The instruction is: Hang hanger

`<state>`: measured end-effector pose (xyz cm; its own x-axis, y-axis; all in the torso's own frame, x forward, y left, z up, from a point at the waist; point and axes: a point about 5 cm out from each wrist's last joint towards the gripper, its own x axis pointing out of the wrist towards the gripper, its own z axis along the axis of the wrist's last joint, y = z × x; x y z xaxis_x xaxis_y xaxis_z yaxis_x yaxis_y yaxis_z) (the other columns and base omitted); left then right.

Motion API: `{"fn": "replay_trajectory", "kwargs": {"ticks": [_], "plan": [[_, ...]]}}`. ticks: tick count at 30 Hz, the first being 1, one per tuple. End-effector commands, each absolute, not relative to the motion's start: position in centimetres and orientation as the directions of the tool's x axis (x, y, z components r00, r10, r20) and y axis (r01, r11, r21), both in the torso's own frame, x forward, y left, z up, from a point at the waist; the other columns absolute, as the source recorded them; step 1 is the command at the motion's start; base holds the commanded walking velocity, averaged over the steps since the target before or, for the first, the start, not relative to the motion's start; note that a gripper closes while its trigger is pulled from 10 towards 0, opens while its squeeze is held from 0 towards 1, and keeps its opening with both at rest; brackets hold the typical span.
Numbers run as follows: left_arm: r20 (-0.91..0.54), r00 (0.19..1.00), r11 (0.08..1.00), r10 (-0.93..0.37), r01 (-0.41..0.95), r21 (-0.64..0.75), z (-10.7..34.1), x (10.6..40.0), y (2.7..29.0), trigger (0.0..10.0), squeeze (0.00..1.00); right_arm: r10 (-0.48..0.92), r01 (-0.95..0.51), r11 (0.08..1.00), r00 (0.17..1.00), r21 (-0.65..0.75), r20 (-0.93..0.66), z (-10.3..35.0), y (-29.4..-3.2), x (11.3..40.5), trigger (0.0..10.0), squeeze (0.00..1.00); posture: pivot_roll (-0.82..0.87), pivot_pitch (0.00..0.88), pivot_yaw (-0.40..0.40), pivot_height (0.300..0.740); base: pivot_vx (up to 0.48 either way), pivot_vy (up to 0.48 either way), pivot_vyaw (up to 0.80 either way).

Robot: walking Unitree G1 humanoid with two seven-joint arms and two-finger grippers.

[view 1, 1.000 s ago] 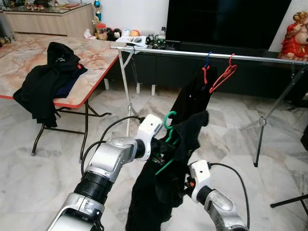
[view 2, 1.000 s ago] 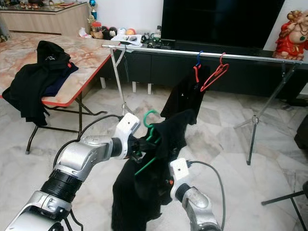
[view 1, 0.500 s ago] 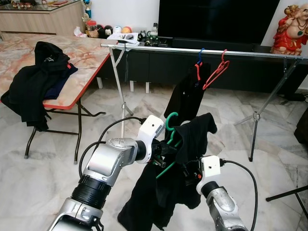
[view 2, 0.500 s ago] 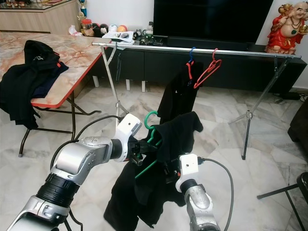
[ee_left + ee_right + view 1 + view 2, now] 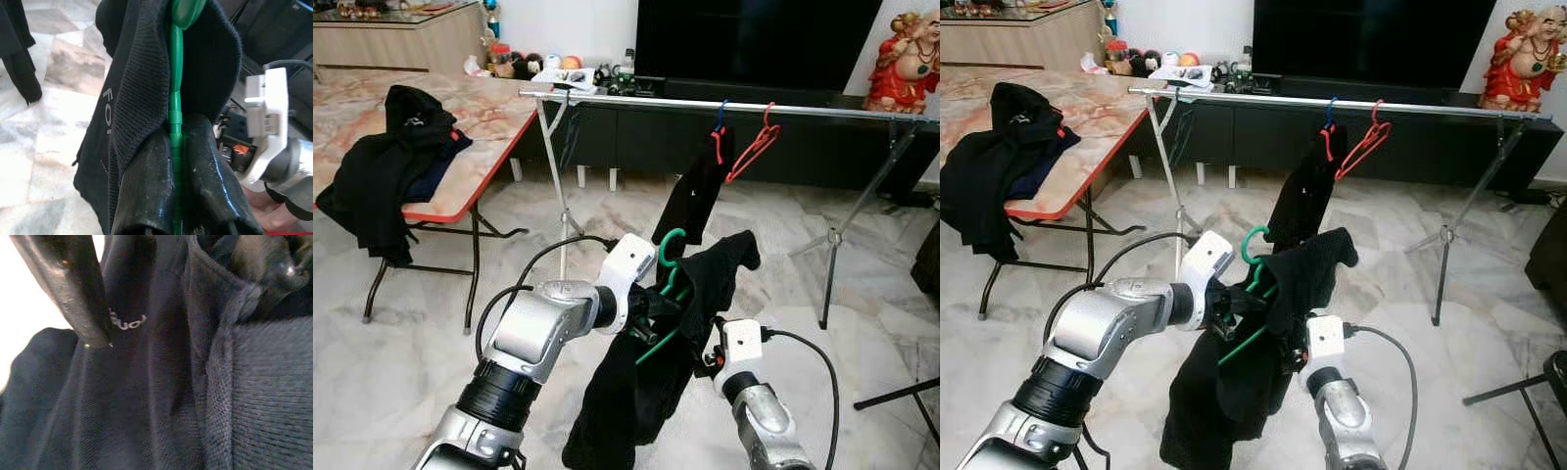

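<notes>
Standing on pale marble floor (image 5: 391, 343) before a steel rail (image 5: 822, 111), the left gripper (image 5: 175, 147) clamps a slim green plastic hanger (image 5: 664, 279) draped in black knit garment (image 5: 636, 392), while the right gripper (image 5: 181, 289), fingers parted, presses into that cloth.

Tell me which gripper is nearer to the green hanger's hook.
Left. The left gripper is clamped on the green hanger just below its hook. The right gripper sits lower, its fingers spread around the black garment.
</notes>
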<state>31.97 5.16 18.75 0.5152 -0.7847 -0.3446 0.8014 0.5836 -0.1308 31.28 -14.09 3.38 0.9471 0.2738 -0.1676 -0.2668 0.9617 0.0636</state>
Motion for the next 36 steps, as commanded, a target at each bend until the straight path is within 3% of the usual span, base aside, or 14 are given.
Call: {"fn": "replay_trajectory", "kwargs": {"ticks": [1, 5, 6, 7, 36], "plan": [[-0.309, 0.493, 0.546, -0.813, 0.830, -0.113, 19.9, 31.4, 4.5, 10.0, 0.00, 0.273, -0.264, 0.962, 0.947, 0.075, -0.171, 3.5, -14.0, 31.5, 10.0, 0.00, 0.19, 0.000, -0.015, 0.740, 0.000, 0.000, 0.00], [-0.311, 0.487, 0.540, -0.816, 0.834, -0.113, 19.9, 31.3, 4.4, 10.0, 0.00, 0.275, -0.266, 0.961, 0.947, 0.076, -0.168, 3.6, -14.0, 31.6, 10.0, 0.00, 0.19, 0.002, -0.015, 0.740, 0.000, 0.000, 0.00], [-0.314, 0.482, 0.537, -0.818, 0.836, -0.113, 19.8, 31.2, 4.2, 10.0, 0.00, 0.275, -0.266, 0.961, 0.947, 0.079, -0.164, 3.7, -14.0, 31.7, 4.3, 0.00, 0.19, 0.003, -0.014, 0.740, 0.000, 0.000, 0.00], [-0.316, 0.478, 0.533, -0.820, 0.839, -0.112, 19.7, 31.1, 4.2, 10.0, 0.00, 0.274, -0.264, 0.961, 0.948, 0.084, -0.160, 3.8, -14.0, 31.7, 0.0, 0.00, 0.19, 0.003, -0.014, 0.740, 0.000, 0.000, 0.00], [-0.357, 0.471, 0.531, -0.806, 0.843, -0.087, 18.8, 30.5, 4.4, 10.0, 0.00, 0.180, -0.174, 0.983, 0.972, 0.054, -0.148, 4.3, -16.1, 32.1, 0.0, 0.00, 0.18, 0.000, -0.016, 0.740, 0.000, 0.000, 0.00]]}}
